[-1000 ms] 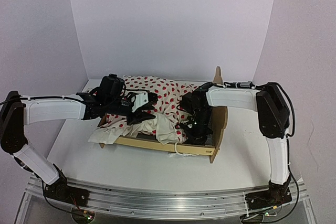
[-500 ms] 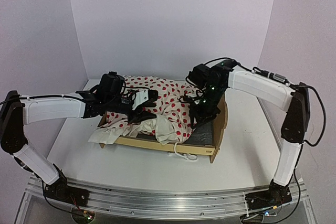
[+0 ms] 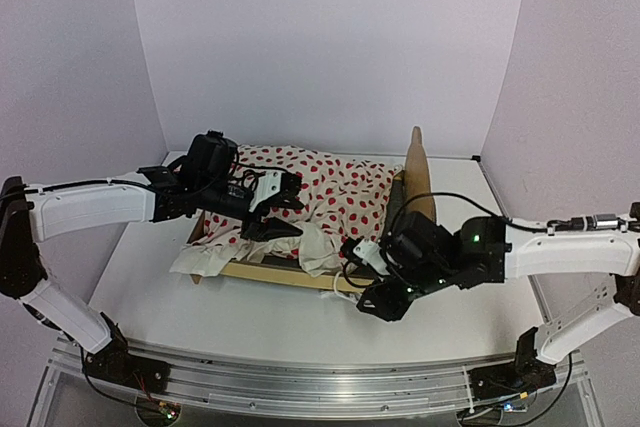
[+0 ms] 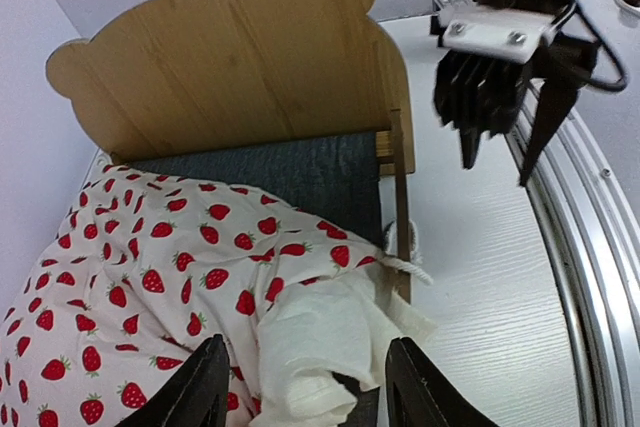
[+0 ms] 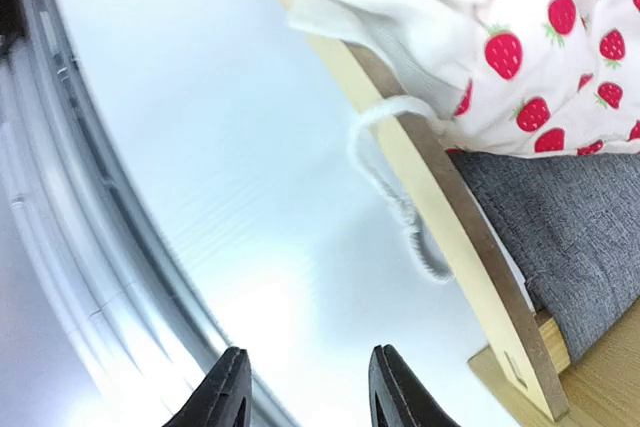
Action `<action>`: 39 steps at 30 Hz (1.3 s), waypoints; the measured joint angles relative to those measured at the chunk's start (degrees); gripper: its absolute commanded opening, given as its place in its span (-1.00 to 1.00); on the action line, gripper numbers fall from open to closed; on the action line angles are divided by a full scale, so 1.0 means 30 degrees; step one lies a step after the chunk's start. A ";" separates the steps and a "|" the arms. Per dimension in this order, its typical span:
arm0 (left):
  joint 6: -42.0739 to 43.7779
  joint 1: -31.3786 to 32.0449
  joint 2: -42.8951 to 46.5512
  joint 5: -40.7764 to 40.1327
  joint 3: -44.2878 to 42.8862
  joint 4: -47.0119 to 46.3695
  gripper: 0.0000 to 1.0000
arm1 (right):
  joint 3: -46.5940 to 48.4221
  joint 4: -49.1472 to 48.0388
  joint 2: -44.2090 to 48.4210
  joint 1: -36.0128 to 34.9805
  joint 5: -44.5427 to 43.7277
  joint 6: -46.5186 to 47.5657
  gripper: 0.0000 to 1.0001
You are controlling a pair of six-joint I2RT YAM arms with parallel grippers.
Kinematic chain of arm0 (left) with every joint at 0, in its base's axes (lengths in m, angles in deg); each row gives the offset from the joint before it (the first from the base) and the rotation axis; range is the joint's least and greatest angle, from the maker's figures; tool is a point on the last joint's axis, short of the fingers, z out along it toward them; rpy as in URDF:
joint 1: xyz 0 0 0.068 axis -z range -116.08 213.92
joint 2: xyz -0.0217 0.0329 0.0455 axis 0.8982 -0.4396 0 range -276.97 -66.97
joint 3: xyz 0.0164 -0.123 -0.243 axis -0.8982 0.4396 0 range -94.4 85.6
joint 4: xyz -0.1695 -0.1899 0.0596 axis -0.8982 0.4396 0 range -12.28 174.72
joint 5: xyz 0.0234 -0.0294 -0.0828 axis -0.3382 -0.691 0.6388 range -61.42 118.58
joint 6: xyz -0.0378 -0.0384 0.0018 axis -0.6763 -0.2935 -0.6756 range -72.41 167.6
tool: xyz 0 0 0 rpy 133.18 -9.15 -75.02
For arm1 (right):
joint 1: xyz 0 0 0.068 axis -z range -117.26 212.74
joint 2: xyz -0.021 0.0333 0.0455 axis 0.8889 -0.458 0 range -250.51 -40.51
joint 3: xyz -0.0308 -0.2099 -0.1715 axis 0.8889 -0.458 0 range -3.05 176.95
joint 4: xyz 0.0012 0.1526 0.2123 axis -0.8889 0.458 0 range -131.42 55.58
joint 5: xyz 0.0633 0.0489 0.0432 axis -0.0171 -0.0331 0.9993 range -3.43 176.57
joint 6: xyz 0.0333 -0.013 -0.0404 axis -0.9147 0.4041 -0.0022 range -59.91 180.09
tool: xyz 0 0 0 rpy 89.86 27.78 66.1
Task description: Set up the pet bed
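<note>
The pet bed (image 3: 300,274) is a light plywood frame with a scalloped headboard (image 4: 230,57) and a dark grey felt base (image 4: 290,172). A white blanket with red strawberries (image 3: 340,192) lies bunched over most of it, its white underside (image 4: 330,332) hanging over the near side rail (image 5: 440,207). My left gripper (image 3: 290,209) hovers open just above the blanket, nothing between its fingers (image 4: 210,382). My right gripper (image 3: 370,282) is over the table in front of the near rail, open and empty, close to a loose white cord (image 5: 395,197).
The headboard end of the grey base (image 5: 570,227) is uncovered. White tabletop (image 3: 250,322) lies between the bed and the metal rail (image 3: 320,382) at the near edge. Purple walls close in the back and sides. The right gripper (image 4: 500,142) shows in the left wrist view.
My right arm has swung from over the headboard end of the bed up and out over the table in front of the near rail and has opened. The left gripper has opened wider in place.
</note>
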 measured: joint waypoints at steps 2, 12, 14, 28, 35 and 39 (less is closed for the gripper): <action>0.0194 0.0313 0.0218 0.0219 0.0001 0.0289 0.05 | -0.1729 -0.1951 0.0192 -0.0363 -0.1007 -0.0007 -0.21; 0.1351 0.0893 0.0772 0.0235 0.1048 0.1209 -0.03 | -0.8220 -1.1771 -0.0614 -0.1556 -0.5860 -0.0256 -0.26; 0.1619 0.0893 0.0780 0.0133 0.1267 0.1228 -0.03 | -0.8648 -1.2738 -0.1181 -0.1549 -0.6793 -0.0174 -0.28; 0.1350 0.0893 -0.0941 -0.1004 0.1842 0.0547 -0.02 | -0.8151 -1.4962 -0.2705 0.3821 -0.5814 0.2307 -0.30; 0.0929 0.0893 -0.1610 -0.1179 0.1756 0.0001 -0.02 | -0.7842 -1.5504 -0.3017 0.4706 -0.3277 0.2214 -0.13; 0.0661 0.0893 -0.1610 -0.1176 0.1739 -0.0212 -0.02 | -0.8250 -1.5006 -0.2779 0.4147 -0.2553 0.1428 -0.08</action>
